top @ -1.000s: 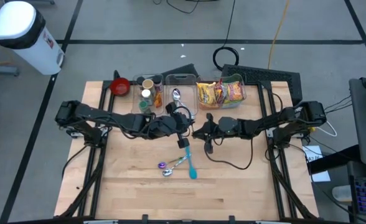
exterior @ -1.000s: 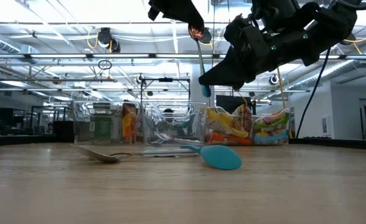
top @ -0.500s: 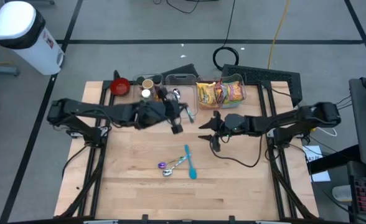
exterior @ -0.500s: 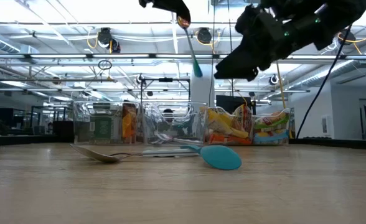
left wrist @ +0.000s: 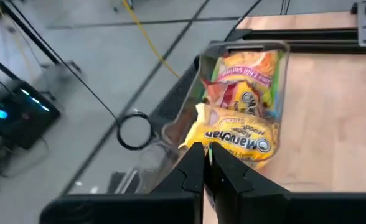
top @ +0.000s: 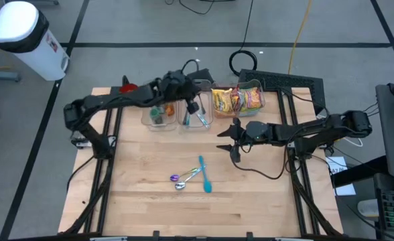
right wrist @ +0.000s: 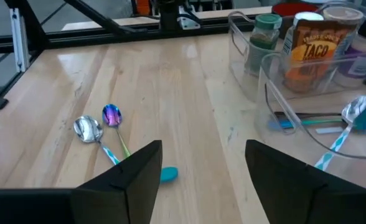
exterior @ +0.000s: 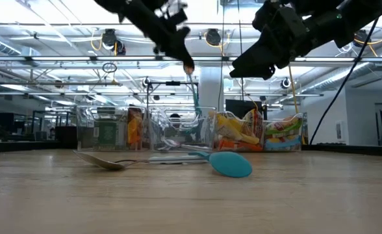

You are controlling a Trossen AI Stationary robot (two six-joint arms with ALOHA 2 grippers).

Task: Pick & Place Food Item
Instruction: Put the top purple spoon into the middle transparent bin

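The teal-handled spoon [exterior: 194, 97] has been carried up off the open table and now hangs over the middle clear bin [top: 195, 82], pinched at its bowl end by the left gripper [top: 192, 107]. The right gripper [top: 230, 143] has spread its fingers and drawn back, empty, to just right of that bin. The drop looks near, yet the snack packets [top: 237, 99] in the next bin along lie untouched.

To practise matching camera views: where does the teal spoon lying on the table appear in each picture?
High view: the teal spoon lies at table centre, below both arms.
Low view: its bowl is in the foreground, centre-right.
Left wrist view: not in it.
Right wrist view: only a tip shows beside a gripper finger.
Shared landmark: the silver spoon next to it.
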